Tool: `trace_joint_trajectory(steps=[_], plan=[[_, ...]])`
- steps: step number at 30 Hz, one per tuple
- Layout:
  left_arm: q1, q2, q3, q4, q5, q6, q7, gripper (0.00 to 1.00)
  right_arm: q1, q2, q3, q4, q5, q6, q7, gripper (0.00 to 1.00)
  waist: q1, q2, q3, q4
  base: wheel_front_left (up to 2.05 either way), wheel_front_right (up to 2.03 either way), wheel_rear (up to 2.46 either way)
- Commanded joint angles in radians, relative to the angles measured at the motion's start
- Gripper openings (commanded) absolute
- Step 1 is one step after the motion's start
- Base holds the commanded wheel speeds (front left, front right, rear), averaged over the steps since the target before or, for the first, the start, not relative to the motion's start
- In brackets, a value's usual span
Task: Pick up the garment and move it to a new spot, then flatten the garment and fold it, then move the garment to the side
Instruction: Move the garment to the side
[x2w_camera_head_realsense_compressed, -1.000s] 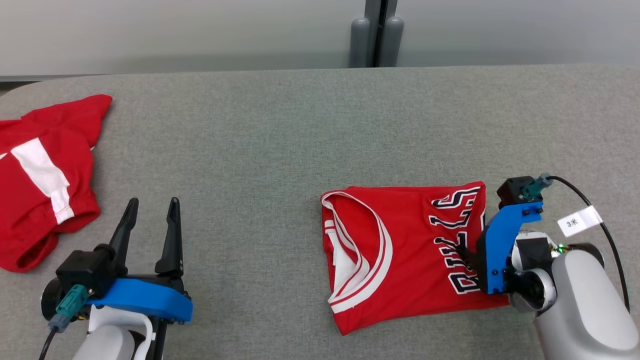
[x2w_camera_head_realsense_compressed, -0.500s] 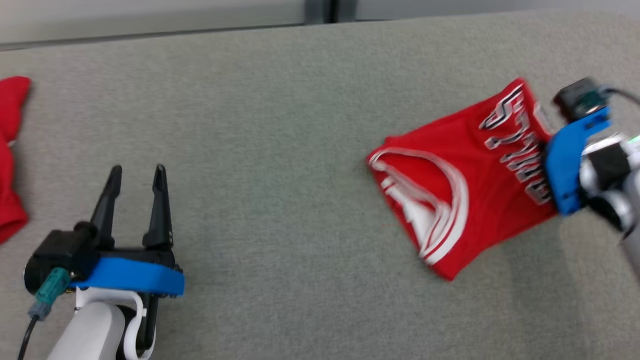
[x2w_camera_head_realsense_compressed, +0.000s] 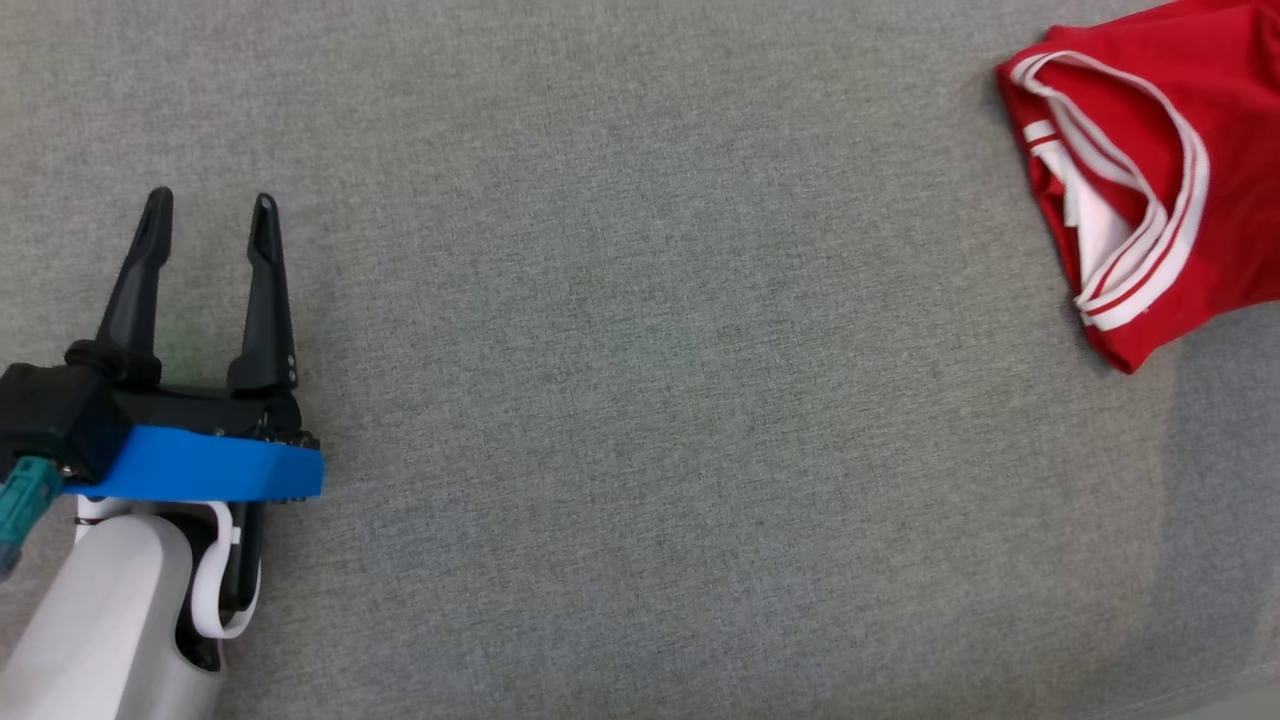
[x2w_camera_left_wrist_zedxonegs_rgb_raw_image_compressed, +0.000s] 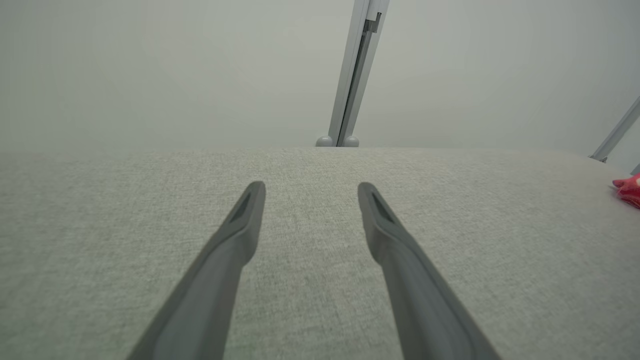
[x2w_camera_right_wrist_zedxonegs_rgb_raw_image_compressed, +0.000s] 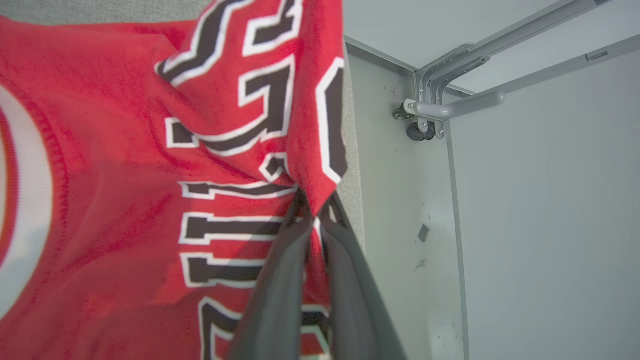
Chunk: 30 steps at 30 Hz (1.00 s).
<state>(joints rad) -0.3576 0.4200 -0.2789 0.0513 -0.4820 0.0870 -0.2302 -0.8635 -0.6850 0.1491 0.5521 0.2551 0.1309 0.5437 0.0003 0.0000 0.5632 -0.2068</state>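
Our right gripper is closed on the red jersey at its lettered edge — the soft, light cloth spreads leftward from it. We judge that all layers must be pinched there; the left gripper stands open, empty.

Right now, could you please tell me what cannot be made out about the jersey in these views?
Head view: the jersey runs off the top and right edges, so its lettered half is cut off.
Right wrist view: the right gripper is shut on the jersey; bunched fabric hides its fingertips, and the frame crops the creased lettering.
Left wrist view: a red scrap at the right edge is too small and cropped to identify.
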Motion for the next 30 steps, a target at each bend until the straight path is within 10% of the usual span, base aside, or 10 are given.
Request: trace_joint_trajectory(steps=[1, 16, 18, 19, 20, 30], plan=[[-0.02, 0.012, -0.002, -0.01, 0.006, 0.001, 0.005, 1.0, -0.016, 0.004, -0.035, 0.024, -0.021, 0.0, -0.005, 0.0, -0.0003, 0.0, 0.014, 0.001, 0.0, 0.0, 0.0], [-0.009, 0.028, -0.007, -0.025, 0.004, 0.013, 0.014, 1.0, 0.045, 0.14, -0.278, 0.039, -0.174, 0.0, -0.001, 0.0, -0.0003, 0.0, 0.005, -0.005, 0.0, 0.0, 0.0], [-0.007, 0.025, -0.009, -0.017, 0.001, 0.01, 0.013, 1.0, 0.054, 0.163, -0.303, 0.021, -0.189, 0.0, -0.005, 0.34, -0.0003, 0.0, -0.006, -0.001, 0.0, 0.0, 0.0], [-0.004, 0.024, -0.01, -0.012, -0.001, 0.008, 0.011, 1.0, 0.059, 0.171, -0.312, 0.015, -0.198, 0.0, -0.003, 0.83, -0.0003, 0.0, -0.013, 0.001, 0.0, 0.0, 0.0], [0.0, 0.021, -0.01, -0.005, -0.002, 0.007, 0.008, 1.0, 0.068, 0.179, -0.319, 0.009, -0.207, 0.0, 0.001, 1.0, -0.0003, 0.0, -0.024, 0.003, 0.0, 0.0, 0.0], [0.108, -0.041, -0.017, 0.096, -0.03, 0.003, -0.026, 1.0, 0.182, 0.278, -0.234, -0.11, -0.168, 0.0, -0.162, 1.0, -0.0003, 0.0, -0.252, 0.045, 0.0, 0.0, 0.0]])
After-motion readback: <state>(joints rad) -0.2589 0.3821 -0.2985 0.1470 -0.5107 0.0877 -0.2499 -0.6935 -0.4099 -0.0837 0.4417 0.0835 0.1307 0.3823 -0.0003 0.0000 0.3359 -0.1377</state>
